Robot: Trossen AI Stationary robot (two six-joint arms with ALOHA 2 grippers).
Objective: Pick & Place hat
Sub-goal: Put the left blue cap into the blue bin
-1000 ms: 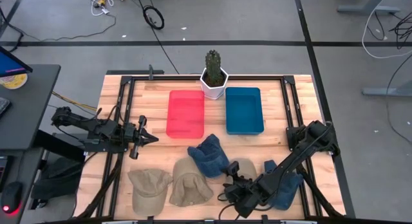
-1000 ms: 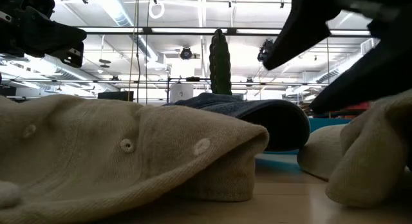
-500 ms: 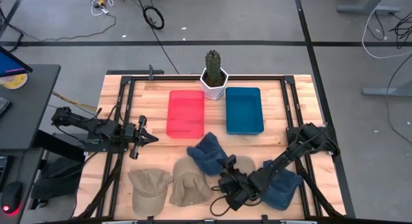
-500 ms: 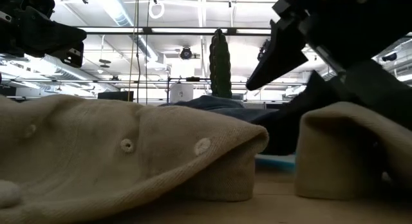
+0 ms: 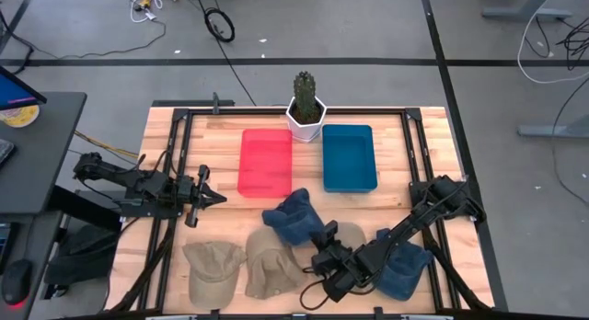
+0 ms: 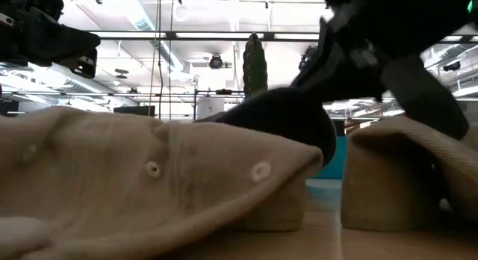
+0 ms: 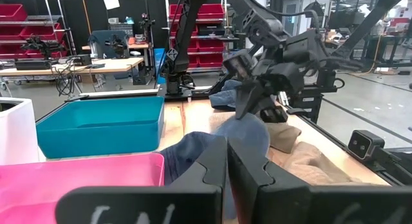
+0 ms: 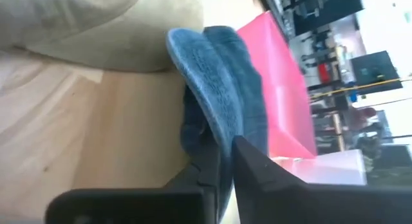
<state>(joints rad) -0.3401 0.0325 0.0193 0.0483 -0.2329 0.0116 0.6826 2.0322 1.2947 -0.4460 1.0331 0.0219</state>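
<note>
On my left, the left gripper [image 5: 204, 199] hangs over the bare wood beside the red tray [image 5: 265, 162]. From its wrist camera its two dark fingers [image 7: 212, 166] lie pressed flat together with nothing between them, so I read it as closed and empty.

Along the near edge of the table [image 5: 166, 154] lie the hats. Farthest left is a tan cap [image 5: 213, 270], flat on the wood, its brim toward the front edge. Just beside it sits a second tan hat [image 5: 272, 258], soft and rumpled; in the low view its cloth fills the foreground, with small eyelets showing.

Next comes the blue denim hat [image 5: 291, 219], the one I am working on. It sits just in front of the red tray, its crown bunched up and its edge touching the second tan hat. In the right wrist view it is a faded blue with a coarse weave, the brim curled on edge, the red tray directly behind it.

The right gripper [image 5: 324, 261] reaches in low from the right and sits at the front of that denim hat. Its fingers [image 8: 251, 163] look nearly together against the brim, but I cannot tell whether cloth is pinched between them.

Under the right arm lie another tan hat [image 5: 345, 235] and a second blue hat [image 5: 405, 268]. Behind them are the blue tray [image 5: 349, 157] and a potted cactus [image 5: 306, 105].
</note>
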